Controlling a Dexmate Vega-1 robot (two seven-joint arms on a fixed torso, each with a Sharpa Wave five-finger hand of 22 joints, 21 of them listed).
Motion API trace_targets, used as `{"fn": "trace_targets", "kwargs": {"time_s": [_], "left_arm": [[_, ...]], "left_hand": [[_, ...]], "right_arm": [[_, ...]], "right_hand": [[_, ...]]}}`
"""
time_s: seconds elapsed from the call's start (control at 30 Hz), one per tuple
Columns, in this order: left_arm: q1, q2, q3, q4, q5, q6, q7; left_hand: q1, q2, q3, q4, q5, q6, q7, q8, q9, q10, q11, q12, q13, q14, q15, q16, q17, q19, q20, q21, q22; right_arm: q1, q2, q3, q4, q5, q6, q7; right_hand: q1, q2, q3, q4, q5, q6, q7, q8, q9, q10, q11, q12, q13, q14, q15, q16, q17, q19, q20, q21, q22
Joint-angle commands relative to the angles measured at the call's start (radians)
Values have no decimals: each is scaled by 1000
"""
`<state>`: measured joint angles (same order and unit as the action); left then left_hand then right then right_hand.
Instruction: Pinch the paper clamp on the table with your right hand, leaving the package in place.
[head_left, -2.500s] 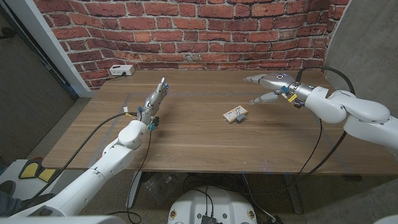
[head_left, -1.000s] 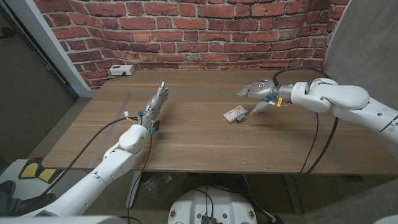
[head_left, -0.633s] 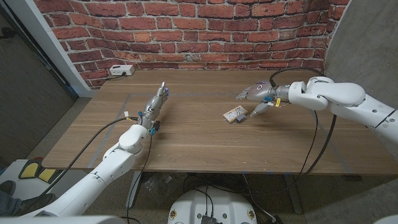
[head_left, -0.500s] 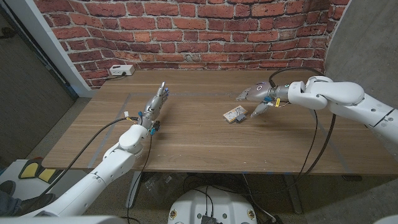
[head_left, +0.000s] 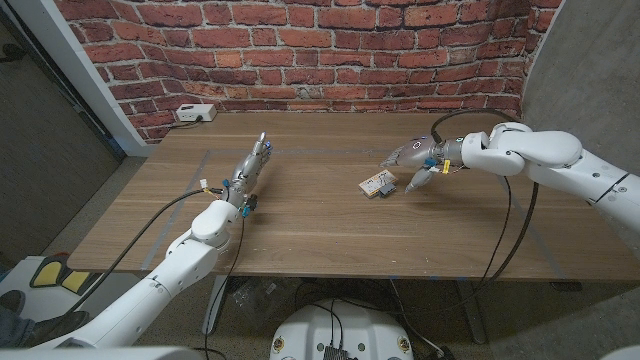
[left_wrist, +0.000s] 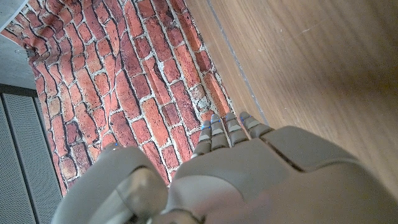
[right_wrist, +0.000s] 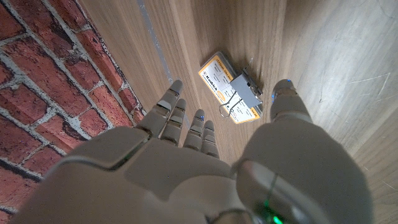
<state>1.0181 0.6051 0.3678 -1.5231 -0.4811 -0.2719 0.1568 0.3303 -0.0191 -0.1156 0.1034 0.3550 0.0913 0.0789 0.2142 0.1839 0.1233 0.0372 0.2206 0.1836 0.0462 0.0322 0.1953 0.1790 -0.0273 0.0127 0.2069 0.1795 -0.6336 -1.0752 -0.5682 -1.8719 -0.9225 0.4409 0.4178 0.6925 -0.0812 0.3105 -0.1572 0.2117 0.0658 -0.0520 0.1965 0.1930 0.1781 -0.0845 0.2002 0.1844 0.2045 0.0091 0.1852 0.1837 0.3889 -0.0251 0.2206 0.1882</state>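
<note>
A small white and orange package lies near the middle of the wooden table, with a grey paper clamp clipped on its right end. In the right wrist view the clamp sits across the package, its wire handles to one side. My right hand hovers just right of the clamp, fingers spread above it and thumb lower, holding nothing. That same right hand fills the near part of its wrist view. My left hand stands open at the table's left, fingers straight. The left wrist view looks along the left hand.
A white power strip lies at the table's back left corner, by the brick wall. Black cables hang from both arms. Bare wood stretches in front of the package.
My right hand has come in from the table's far right toward the clamp and lowered well down, fingers now over it. The left arm and the package have stayed put.
</note>
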Motion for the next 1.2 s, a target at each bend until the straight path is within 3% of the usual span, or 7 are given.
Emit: {"fn": "trace_targets", "kwargs": {"time_s": [0.03,1.2], "left_arm": [[-5,0,4,4,-1,8,-4],[-16,-7,11,21,-9,11,-11]], "left_hand": [[0,5,-9,0,-3,7,0,-2,2,5,-1,-1,6,0,-2,-5,4,-8,3,-3,1],[3,10,-16,0,-5,6,-4,-7,2,1,-3,-7,6,-8,-6,-8,4,-19,6,-7,1]], "right_arm": [[-2,12,-13,15,-14,-3,-10],[40,51,-64,81,-41,4,-52]], "right_hand": [[10,3,6,4,10,0,0,4,5,9,1,4,1,7,0,6,4,7,-5,6,2],[28,7,10,6,17,55,-28,29,6,54,-22,17,0,48,-20,13,4,38,-12,14,2]]}}
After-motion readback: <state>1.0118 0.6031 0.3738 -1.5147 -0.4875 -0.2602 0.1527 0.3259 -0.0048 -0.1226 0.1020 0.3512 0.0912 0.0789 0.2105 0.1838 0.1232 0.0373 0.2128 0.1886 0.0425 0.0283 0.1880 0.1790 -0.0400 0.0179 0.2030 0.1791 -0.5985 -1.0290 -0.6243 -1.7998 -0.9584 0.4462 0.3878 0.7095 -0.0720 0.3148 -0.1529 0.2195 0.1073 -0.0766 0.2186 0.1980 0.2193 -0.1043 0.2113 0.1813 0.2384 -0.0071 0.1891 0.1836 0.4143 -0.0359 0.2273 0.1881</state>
